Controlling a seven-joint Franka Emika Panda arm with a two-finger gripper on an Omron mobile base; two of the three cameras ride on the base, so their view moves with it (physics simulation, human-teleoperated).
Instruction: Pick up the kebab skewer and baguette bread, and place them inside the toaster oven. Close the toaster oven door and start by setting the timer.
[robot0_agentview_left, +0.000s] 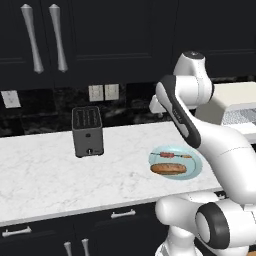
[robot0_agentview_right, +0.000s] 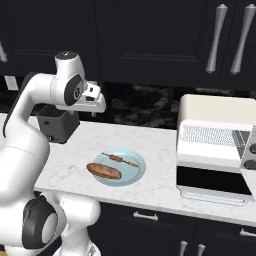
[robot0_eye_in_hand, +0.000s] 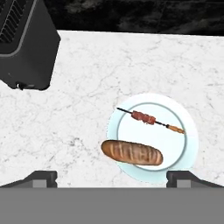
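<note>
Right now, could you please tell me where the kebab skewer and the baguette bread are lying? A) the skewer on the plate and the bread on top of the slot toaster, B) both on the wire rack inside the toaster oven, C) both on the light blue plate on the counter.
C: the kebab skewer and the baguette bread lie side by side on the light blue plate, apart from the toaster oven.

We're seeing no readable text, labels, brands or numbers anywhere; the toaster oven (robot0_agentview_right: 215, 150) knob panel and the slot toaster (robot0_agentview_left: 87, 131) are showing no legible markings.
</note>
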